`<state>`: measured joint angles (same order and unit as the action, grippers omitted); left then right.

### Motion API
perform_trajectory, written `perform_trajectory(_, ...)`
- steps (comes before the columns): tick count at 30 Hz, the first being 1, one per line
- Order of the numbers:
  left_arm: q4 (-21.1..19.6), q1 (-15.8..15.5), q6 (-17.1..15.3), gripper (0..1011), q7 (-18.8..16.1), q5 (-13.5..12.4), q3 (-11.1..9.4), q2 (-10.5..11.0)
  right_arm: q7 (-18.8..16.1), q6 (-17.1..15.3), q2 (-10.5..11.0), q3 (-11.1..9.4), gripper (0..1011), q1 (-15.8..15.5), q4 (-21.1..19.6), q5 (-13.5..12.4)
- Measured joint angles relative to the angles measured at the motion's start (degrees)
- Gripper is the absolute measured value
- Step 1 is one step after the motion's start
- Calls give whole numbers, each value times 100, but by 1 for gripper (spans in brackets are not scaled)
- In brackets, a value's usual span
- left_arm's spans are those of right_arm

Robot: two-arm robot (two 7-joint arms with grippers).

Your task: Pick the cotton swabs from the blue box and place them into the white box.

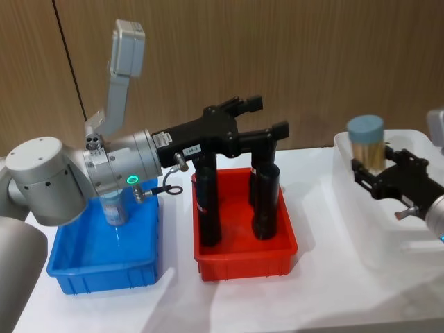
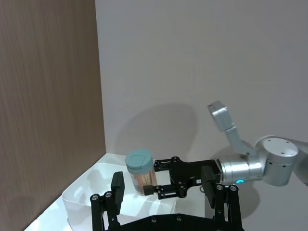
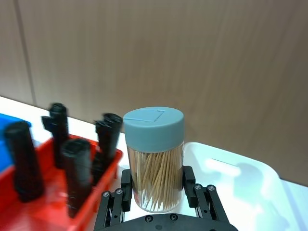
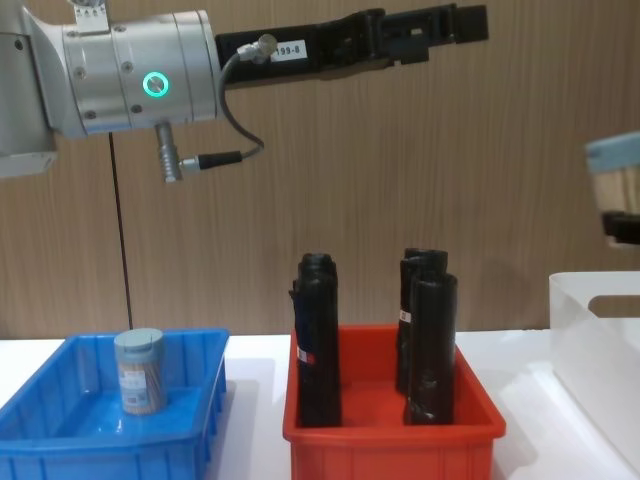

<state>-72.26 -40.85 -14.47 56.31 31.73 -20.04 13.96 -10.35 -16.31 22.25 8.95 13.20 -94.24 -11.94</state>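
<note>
A: So, right tool (image 1: 368,171) state?
B: It is clamped on a cotton swabs jar (image 1: 365,141), which is held upright above the white box (image 1: 378,239), far right on the counter (image 1: 312,298).
A: Left tool (image 1: 267,116)?
B: It is spread wide with nothing gripped, raised over the red bin (image 1: 243,267). A second jar (image 1: 114,208) is seen standing in the blue box (image 1: 104,270), left.

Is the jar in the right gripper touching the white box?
Apart. In the chest view the cotton swabs jar, held in the right gripper, hangs above the white box rim, with brown wall visible between them.
</note>
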Motion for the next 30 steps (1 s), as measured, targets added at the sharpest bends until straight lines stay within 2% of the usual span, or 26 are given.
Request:
perform_trajectory(12, 0, 0, 0, 1004, 0, 0, 0, 0, 41, 3, 37, -129, 628, 381, 807, 41)
perform_trajectory(24, 0, 0, 0, 1004, 0, 0, 0, 0, -87, -181, -9, -183, 628, 894, 1742, 100)
perform_trajectory(30, 0, 0, 0, 1004, 0, 0, 0, 0, -137, -285, -16, -215, 628, 1037, 2022, 98)
